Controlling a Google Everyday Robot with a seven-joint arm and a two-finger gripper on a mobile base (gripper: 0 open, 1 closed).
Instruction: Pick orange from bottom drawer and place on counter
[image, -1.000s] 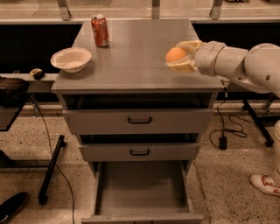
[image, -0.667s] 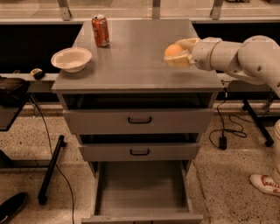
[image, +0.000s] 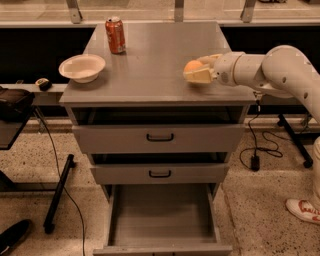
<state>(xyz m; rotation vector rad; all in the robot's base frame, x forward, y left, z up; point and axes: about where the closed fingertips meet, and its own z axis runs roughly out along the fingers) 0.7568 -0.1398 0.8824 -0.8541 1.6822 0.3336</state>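
1. The bottom drawer (image: 162, 212) is pulled fully out at the foot of the cabinet; only its plain grey floor and low walls are seen inside it.
2. The two shallower drawers above, the upper (image: 125, 139) and the middle (image: 125, 174), are shown pushed in, each with a black handle at its centre.
3. A white bowl (image: 75, 75) is set at the left edge of the counter (image: 150, 65), overhanging it slightly; only a pale inner surface is seen in it.
4. A red soda can (image: 115, 35) is stood upright near the far left corner of the counter, well apart from the bowl.
5. The orange (image: 192, 65) is found near the right edge of the counter, toward the front right corner, and is shown as a small, smooth, round fruit of even orange colour, partly covered by cream-coloured fingers (image: 200, 77).
6. The gripper (image: 194, 69) is reached in from the right on a white arm (image: 270, 67) and is closed around the orange, with one finger seen beneath it and one behind it.
7. Whether the orange is touching the counter top or is held just above it cannot be told.
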